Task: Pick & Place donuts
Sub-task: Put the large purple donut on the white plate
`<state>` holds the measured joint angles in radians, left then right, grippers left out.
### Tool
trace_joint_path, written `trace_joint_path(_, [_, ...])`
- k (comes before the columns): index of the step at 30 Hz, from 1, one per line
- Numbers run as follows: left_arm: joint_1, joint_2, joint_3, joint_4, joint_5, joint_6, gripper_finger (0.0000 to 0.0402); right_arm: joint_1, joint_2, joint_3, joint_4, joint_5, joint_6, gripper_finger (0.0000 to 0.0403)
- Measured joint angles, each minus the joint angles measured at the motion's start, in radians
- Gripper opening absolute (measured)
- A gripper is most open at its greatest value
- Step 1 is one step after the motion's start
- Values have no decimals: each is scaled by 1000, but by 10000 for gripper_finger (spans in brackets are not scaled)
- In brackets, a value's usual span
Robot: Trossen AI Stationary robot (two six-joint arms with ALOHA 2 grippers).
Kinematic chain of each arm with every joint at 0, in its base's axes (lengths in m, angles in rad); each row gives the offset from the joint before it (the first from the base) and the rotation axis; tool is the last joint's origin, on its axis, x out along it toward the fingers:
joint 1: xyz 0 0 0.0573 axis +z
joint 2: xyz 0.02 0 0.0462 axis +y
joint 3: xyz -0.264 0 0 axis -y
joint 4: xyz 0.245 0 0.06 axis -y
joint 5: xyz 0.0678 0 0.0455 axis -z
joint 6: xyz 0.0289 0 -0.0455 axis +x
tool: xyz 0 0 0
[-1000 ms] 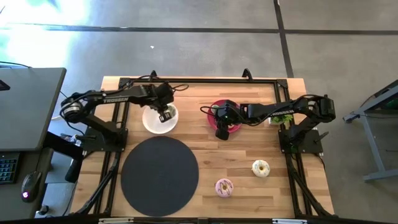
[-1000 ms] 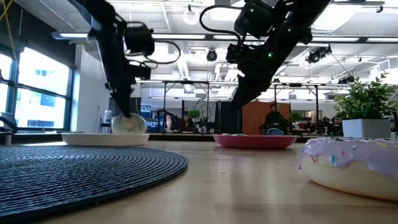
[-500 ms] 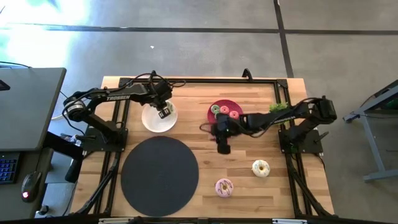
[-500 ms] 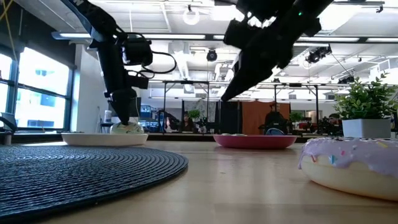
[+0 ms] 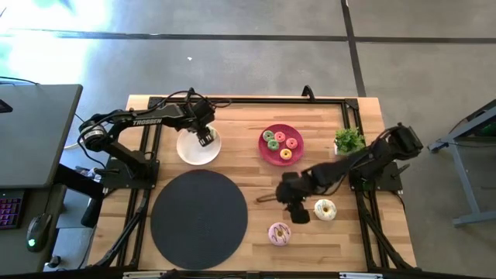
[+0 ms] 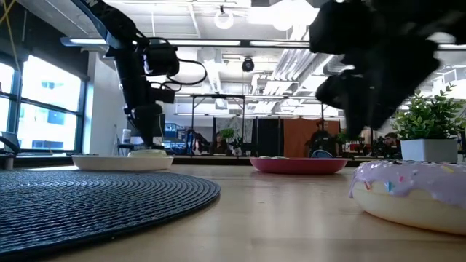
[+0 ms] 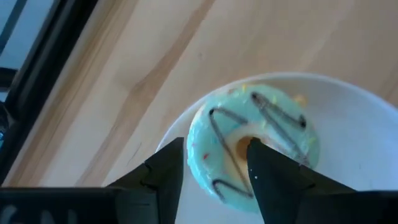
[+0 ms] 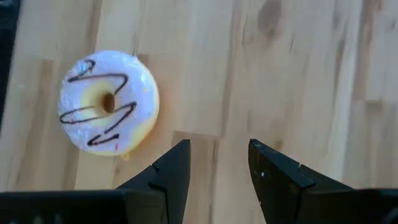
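A mint-iced donut (image 7: 273, 124) with dark drizzle lies flat on the white plate (image 5: 191, 151) at the far left. My left gripper (image 7: 213, 149) hangs open just over it, one fingertip above its hole and one at its outer edge; I cannot tell whether they touch. My right gripper (image 5: 297, 211) is open above bare wood, between a cream donut (image 5: 325, 209) and a pink-lilac donut (image 5: 279, 233), which also shows in the right wrist view (image 8: 109, 102). Several tiny donuts (image 5: 280, 142) lie on the red plate (image 5: 264, 151).
A round black woven mat (image 5: 199, 218) covers the near left of the table. A small potted plant (image 5: 349, 140) stands at the far right by the right arm's base. A black frame (image 5: 248, 99) runs along the table's far edge.
My left gripper has opened over the white plate and let go of the mint donut, which now lies flat there. My right gripper, open all the while, has swung from above the red plate toward the near edge, down to the two larger donuts.
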<state>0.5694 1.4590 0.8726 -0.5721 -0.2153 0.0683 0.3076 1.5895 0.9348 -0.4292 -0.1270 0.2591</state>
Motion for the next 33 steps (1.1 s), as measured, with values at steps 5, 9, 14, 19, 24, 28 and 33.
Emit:
trace_joint_path(5, [0, 0, 0, 62, 12, -23, 165, 78, 36, 0, 60, 75, 118, 151])
trace_joint_path(9, [0, 0, 0, 98, 52, -45, 166, 105, 85, 0, 126, 15, 192, 151])
trace_joint_path(14, [0, 0, 0, 104, 57, -65, 166, 143, 140, 0, 170, -43, 215, 151])
trace_joint_path(19, [0, 0, 0, 104, 57, -65, 166, 150, 150, 0, 191, -45, 267, 151])
trace_joint_path(24, [0, 0, 0, 103, 58, -65, 166, 137, 124, 2, 190, -64, 320, 151])
trace_joint_path(28, [0, 0, 0, 104, 58, -65, 166, 130, 119, 3, 204, -47, 339, 151])
trace_joint_path(33, [0, 0, 0, 105, 58, -65, 166, 134, 158, -1, 227, -41, 346, 151])
